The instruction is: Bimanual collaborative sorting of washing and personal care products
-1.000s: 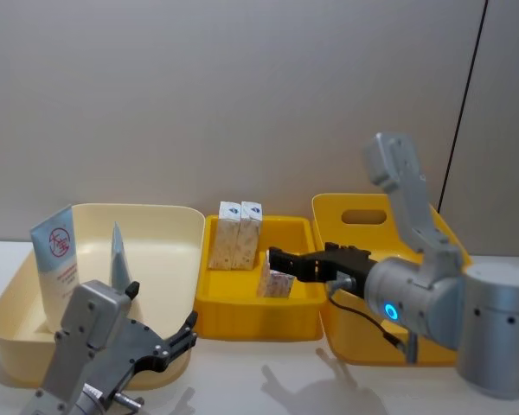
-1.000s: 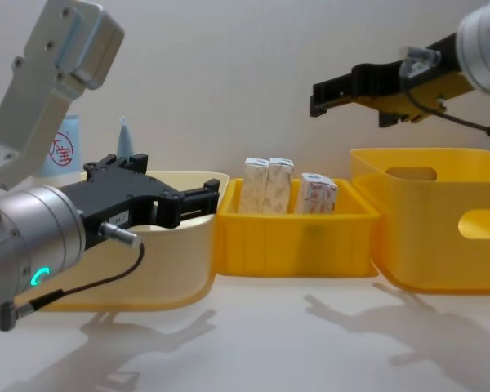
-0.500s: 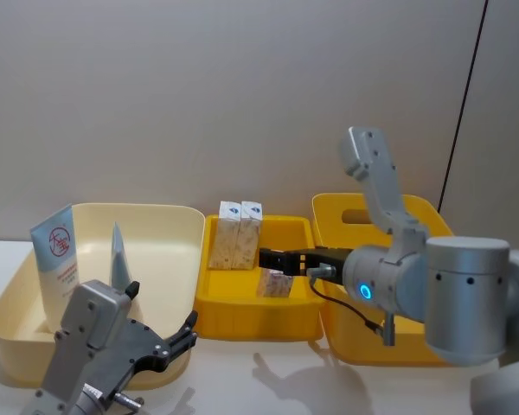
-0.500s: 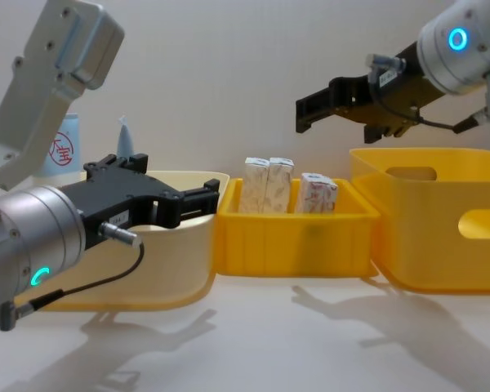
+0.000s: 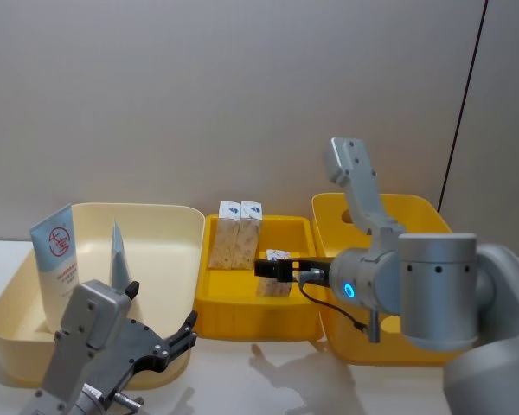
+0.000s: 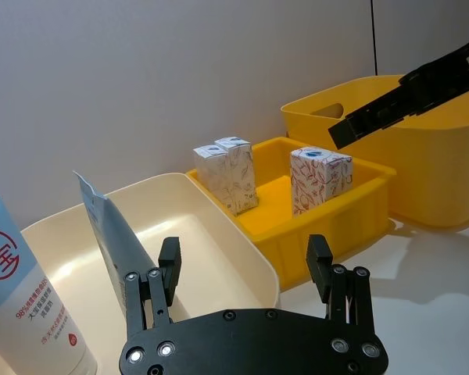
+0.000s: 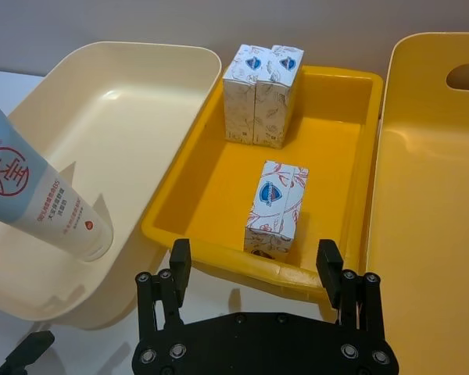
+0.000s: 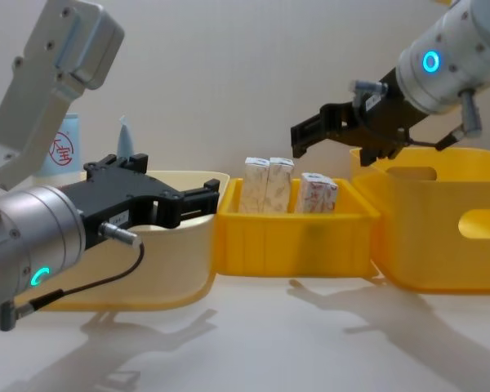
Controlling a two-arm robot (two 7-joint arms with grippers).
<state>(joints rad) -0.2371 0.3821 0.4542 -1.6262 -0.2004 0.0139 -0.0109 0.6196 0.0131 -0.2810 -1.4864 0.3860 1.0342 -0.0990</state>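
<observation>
Two white squeeze tubes stand in the cream bin (image 5: pixel 160 226): one with a red circle logo (image 5: pixel 59 258) and one seen edge-on (image 5: pixel 118 253). Two cream cartons (image 5: pixel 240 232) stand together at the back of the small yellow tray (image 5: pixel 258 318). A third carton (image 7: pixel 275 206) stands alone nearer the front. My right gripper (image 7: pixel 254 264) hovers open above the tray's front wall, just in front of the lone carton, holding nothing. My left gripper (image 6: pixel 245 262) is open and empty, low in front of the cream bin.
A large yellow bin (image 8: pixel 441 220) with handle cut-outs stands right of the small tray, under my right arm. The three containers sit side by side, touching. Bare white table (image 8: pixel 253 335) lies in front of them, and a grey wall stands behind.
My right gripper moved slightly left and came lower, still above the small tray by the lone carton. The left arm has not moved.
</observation>
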